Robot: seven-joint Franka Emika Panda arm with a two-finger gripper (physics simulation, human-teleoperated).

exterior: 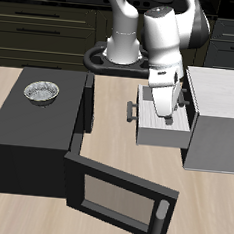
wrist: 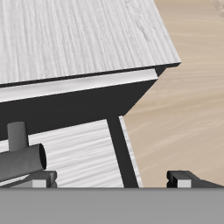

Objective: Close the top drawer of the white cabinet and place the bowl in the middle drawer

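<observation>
The white cabinet [exterior: 225, 116] stands beside the black box. Its middle drawer [exterior: 160, 131] is pulled out, with its dark bar handle [exterior: 133, 111] at the drawer's front. My gripper [exterior: 168, 111] hangs just over the open drawer, open and empty. In the wrist view the cabinet's top [wrist: 79, 35] and the drawer's white inside [wrist: 83, 157] show, with both fingertips [wrist: 187, 178] far apart around my gripper [wrist: 114, 179]. The silver bowl [exterior: 42, 92] sits on top of the black box, well away from the gripper. The middle drawer is in plain view under the top one.
The black box [exterior: 27, 141] fills the side of the table opposite the cabinet. Its glass door [exterior: 117, 194] swings open toward the table's front edge. The dark round shape at the back is the robot's base.
</observation>
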